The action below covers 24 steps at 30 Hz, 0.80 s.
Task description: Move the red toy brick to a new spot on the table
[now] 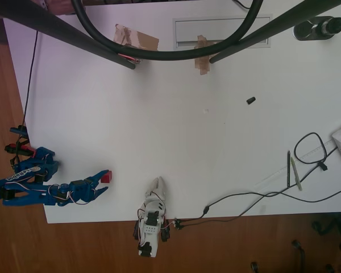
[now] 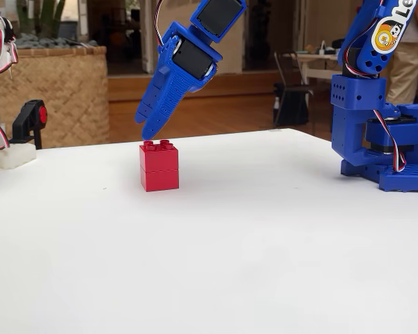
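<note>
The red toy brick [image 1: 105,178] [image 2: 159,165] stands upright on the white table [image 1: 204,142] [image 2: 265,243], close to its left front corner in the overhead view. My blue gripper [image 1: 104,182] [image 2: 150,131] hovers just above the brick, tilted down, with its tips a little over the studs and not touching them. From overhead its two fingers look spread apart, so it is open and holds nothing.
The arm's blue base [image 2: 386,149] stands to the right of the brick in the fixed view. A small black piece [image 1: 250,100] lies mid-right. Brown tape patches [image 1: 137,38], a cable [image 1: 261,196] and pens [image 1: 292,170] sit along the table's edges.
</note>
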Available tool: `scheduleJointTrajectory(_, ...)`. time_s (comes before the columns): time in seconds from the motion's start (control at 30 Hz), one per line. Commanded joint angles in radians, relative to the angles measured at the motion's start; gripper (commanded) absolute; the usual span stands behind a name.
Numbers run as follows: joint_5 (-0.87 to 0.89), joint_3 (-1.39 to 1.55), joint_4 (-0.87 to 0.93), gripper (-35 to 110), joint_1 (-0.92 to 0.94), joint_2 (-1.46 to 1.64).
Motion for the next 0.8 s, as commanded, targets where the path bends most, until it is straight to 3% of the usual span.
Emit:
scheduleJointTrajectory(0.0, -0.055, -0.017, -0.084, 35, 0.031, -0.012)
scheduleJointTrajectory(0.2, -0.141, 0.123, -0.189, 35, 0.067, -0.018)
scheduleJointTrajectory(0.43, -0.098, 0.169, -0.232, 33, 0.078, -0.048)
scheduleJointTrajectory(0.63, 0.038, 0.146, -0.244, 13, 0.058, -0.095)
scheduleJointTrajectory(0.77, 0.067, 0.150, -0.224, 9, 0.052, -0.087)
